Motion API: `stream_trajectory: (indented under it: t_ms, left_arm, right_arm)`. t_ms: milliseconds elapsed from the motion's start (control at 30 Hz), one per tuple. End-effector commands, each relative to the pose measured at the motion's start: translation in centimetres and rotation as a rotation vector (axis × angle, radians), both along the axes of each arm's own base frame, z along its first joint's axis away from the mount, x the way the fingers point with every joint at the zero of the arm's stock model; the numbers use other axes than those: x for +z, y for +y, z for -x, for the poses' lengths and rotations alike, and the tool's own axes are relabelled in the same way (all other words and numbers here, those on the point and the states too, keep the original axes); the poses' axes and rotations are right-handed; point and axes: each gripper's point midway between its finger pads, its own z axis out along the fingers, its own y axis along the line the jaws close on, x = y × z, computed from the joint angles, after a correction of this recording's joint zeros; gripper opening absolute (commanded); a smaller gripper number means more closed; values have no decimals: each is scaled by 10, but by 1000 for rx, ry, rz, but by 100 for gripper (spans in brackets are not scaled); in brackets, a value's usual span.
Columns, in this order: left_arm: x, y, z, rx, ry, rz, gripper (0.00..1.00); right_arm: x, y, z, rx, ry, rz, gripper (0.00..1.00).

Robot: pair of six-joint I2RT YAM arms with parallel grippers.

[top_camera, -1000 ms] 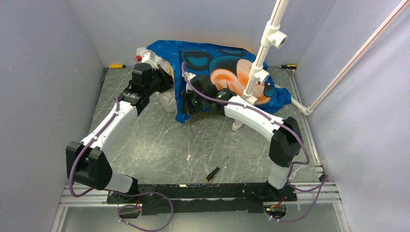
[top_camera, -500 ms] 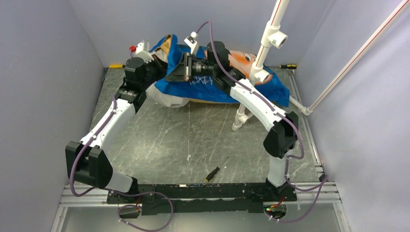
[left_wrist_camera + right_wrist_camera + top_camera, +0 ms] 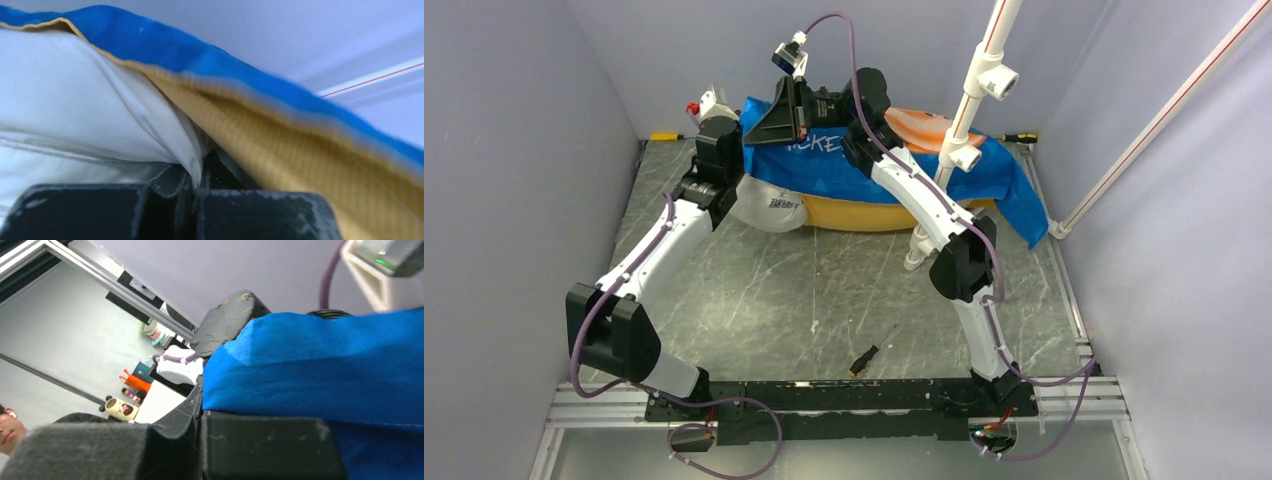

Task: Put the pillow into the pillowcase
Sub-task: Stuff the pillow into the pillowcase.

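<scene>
Top external: my left claw pinches the pillow at its bare end; my right claw clamps the pillowcase mouth just right of it.

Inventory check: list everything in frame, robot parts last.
pillow: 1, white, far side of table, left end sticking out of case
pillowcase: 1, blue, orange-yellow underside, over pillow
black screwdriver: 1, near centre
yellow screwdriver: 1, far left edge
far-right screwdriver: 1, colour unclear
pole: 1, white, standing right of centre
table: 1, grey
left gripper: shut on pillow
right gripper: shut on pillowcase, raised
</scene>
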Motion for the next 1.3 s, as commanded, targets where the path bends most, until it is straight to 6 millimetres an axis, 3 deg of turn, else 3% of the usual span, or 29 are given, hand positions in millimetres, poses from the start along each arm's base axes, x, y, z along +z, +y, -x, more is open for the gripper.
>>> stream_trajectory:
  t_ms: [0,100,200,267,367,500,633,733,800,867,967,1067,1167,1233,1267]
  left_arm:
    - [-69,-35,15,-103,193,-39,0]
    - [-63,-42,19,-212,140,-144,9]
    - [-68,-13,27,-188,233,-218,38]
    - [-65,11,35,-186,290,-219,67]
    - [-62,48,51,-181,375,-271,86]
    - [-59,103,79,-79,501,-347,98]
    - [-76,150,118,58,726,-373,99]
    - [-93,163,141,89,856,-291,100]
    - [-99,155,145,47,847,-215,99]
    - [-100,129,141,-68,784,-93,99]
    - [-97,81,123,-293,662,130,98]
    - [-86,41,98,-415,484,256,88]
    - [-52,-4,73,-543,276,267,67]
    - [-26,-33,65,-634,155,262,50]
    - [-14,-45,62,-673,97,263,40]
  right_arm:
    - [105,-40,79,21,-257,-289,0]
    - [81,-32,54,-62,-212,-215,0]
    - [42,-24,21,-146,-130,-90,0]
    - [22,-23,6,-170,-74,-46,0]
    - [2,-23,-14,-200,-1,-13,0]
    - [-21,-21,-41,-242,67,31,0]
    - [-27,-18,-56,-239,108,32,0]
    - [-24,-16,-62,-230,119,23,0]
    - [-25,-15,-64,-221,123,24,0]
    - [-27,-14,-65,-218,134,33,0]
    - [-26,-15,-63,-199,145,34,0]
    - [-18,-15,-56,-166,153,18,0]
    - [-5,-9,-42,-102,142,-12,0]
    - [16,-6,-26,-48,102,-60,0]
    - [16,-1,-22,-26,111,-64,0]
